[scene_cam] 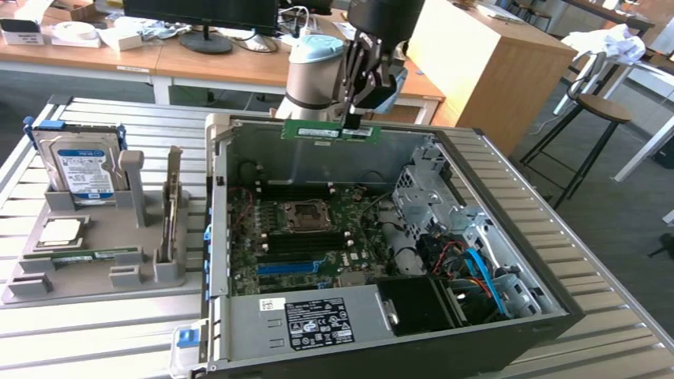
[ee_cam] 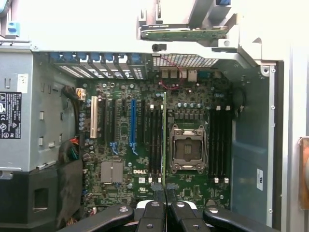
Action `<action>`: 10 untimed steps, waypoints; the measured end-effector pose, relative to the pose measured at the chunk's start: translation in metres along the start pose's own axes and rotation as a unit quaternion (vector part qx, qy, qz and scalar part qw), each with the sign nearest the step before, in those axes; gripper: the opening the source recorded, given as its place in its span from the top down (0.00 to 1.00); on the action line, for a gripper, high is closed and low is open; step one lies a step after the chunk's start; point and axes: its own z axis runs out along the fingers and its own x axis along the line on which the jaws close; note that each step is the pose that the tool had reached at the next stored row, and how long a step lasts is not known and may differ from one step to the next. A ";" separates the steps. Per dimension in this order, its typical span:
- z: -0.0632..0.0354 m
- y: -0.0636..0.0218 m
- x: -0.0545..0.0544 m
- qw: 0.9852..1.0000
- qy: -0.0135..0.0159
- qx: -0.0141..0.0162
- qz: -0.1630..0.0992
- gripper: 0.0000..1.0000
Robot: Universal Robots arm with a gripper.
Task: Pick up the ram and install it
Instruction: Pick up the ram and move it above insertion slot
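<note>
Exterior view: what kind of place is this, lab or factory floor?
Most likely a robotics lab or workshop: an open PC case sits on a slatted metal table, with wooden desks, a monitor and a stool around it.

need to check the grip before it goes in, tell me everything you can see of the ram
The ram is a long, thin green circuit-board stick with a white label on its face. It hangs level above the motherboard in the open computer case. The gripper is shut on its upper edge, toward the end on the exterior view's right; nothing else touches it. From the wrist view it shows edge-on, a thin green line running alongside the black memory slots.
</note>
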 end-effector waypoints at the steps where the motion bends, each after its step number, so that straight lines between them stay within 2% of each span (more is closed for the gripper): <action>1: 0.0000 0.0000 0.000 1.000 0.000 0.000 0.000 0.89; 10: 0.0033 -0.0001 0.000 1.000 0.000 0.000 0.000 0.89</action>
